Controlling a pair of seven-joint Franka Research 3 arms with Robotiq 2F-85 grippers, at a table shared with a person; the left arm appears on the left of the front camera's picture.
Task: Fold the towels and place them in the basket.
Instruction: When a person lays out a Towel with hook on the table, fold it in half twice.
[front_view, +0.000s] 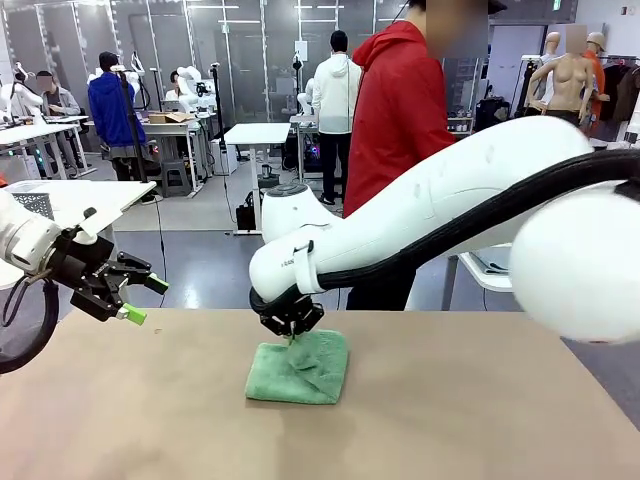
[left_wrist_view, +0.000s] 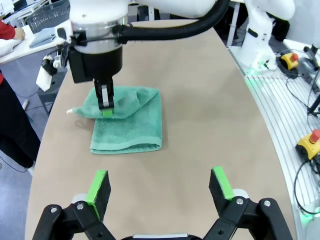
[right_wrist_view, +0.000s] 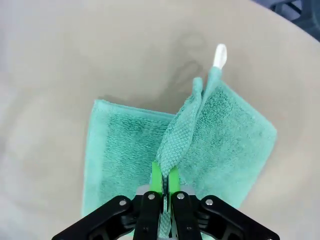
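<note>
Right pincer (right_wrist_view: 164, 175) clenched on a raised fold of the mint green towel (front_view: 310, 375), which lies folded mid-desk (front_view: 470, 420) directly beneath it; left pincer (left_wrist_view: 160, 187), released and empty, hovers well apart toward the desk's left edge, so the right arm is nearer.

Open workshop room.
White tables (front_view: 257, 133) are set on a grey floor (front_view: 200, 215) at upper centre, backed by glass-panelled walls (front_view: 240, 50).
</note>
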